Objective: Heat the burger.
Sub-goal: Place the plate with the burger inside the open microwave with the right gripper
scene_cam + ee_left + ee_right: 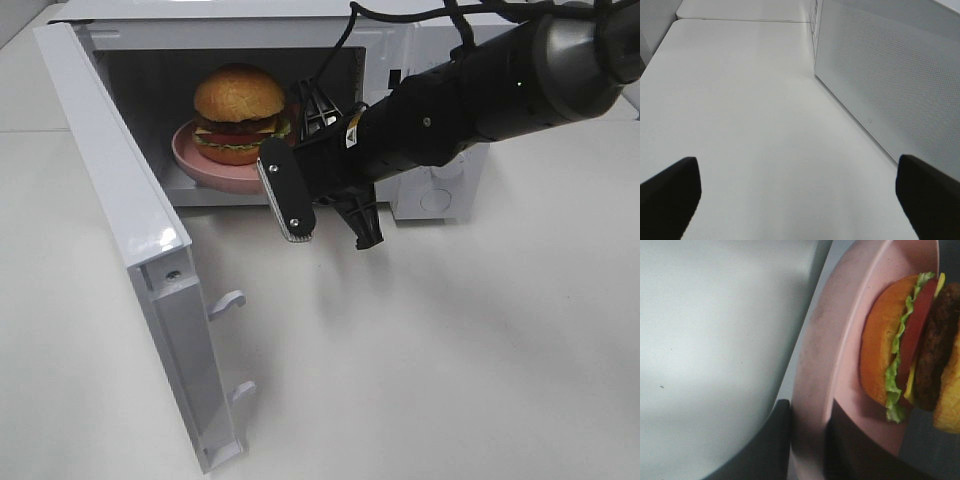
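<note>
The burger (238, 110), with its golden bun, dark patty, tomato and lettuce, sits on a pink plate (195, 158) inside the open microwave (400, 35). My right gripper (318, 195) reaches into the oven's mouth at the plate's right side. The right wrist view shows the burger (905, 345) close up, and the plate's rim (812, 365) passes between the two dark fingers of my right gripper (807, 450), which is shut on it. My left gripper (800, 200) stands open over bare table with nothing between its fingers. It is out of the exterior high view.
The microwave door (110, 180) swings out wide to the left, its latch hooks (228, 300) pointing right. White table (450, 360) spreads in front. The left wrist view shows the microwave's perforated side wall (890, 75) beside the left gripper.
</note>
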`<action>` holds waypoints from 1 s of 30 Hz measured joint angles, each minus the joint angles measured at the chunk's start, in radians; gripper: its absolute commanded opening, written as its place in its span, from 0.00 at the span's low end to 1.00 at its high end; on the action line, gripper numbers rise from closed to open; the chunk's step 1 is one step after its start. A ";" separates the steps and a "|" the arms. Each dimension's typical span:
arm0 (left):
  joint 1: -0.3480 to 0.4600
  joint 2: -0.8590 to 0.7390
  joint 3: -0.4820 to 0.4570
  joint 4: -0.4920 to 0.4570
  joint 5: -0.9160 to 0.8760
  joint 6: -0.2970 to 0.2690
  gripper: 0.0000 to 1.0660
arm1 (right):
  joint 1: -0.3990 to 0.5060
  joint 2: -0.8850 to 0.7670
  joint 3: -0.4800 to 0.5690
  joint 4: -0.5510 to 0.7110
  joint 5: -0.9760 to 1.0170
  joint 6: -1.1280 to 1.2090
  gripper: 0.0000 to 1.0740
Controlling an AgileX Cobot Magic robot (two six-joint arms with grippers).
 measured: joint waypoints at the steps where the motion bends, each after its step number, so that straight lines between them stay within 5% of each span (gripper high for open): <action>1: 0.000 0.000 0.000 0.000 0.000 0.000 0.92 | -0.003 0.009 -0.008 0.000 0.007 0.000 0.10; 30: 0.000 0.000 0.000 0.000 0.000 0.000 0.92 | -0.009 0.234 -0.340 -0.102 0.090 0.141 0.12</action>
